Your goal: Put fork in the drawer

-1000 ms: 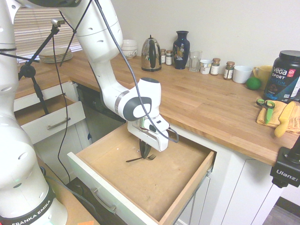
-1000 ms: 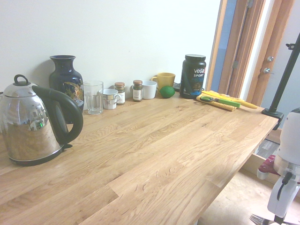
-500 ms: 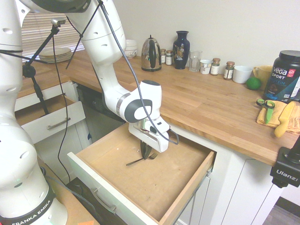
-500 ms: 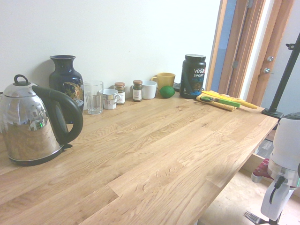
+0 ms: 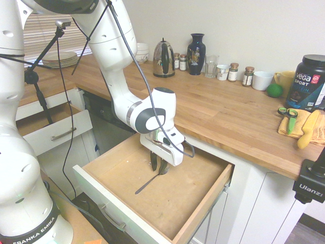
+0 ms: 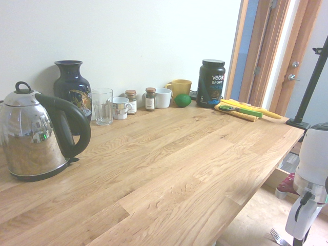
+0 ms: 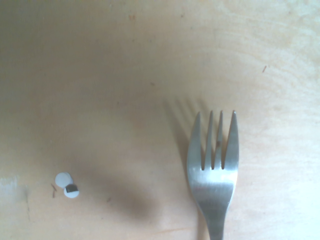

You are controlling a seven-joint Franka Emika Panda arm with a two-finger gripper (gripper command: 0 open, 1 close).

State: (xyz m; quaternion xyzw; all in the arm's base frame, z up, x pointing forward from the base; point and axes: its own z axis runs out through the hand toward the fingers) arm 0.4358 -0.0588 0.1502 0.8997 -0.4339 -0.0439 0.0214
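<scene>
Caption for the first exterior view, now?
Gripper, fingers parted, low inside the open drawer, with the fork on the drawer's wooden base.

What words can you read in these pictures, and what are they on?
"Vega SPORT": on the black tub.
"FRANKA EMIKA": on the robot arm's base.
"Ulanzi": on the black clamp.
Too small to read: the spice jar labels and the tub's smaller print.
</scene>
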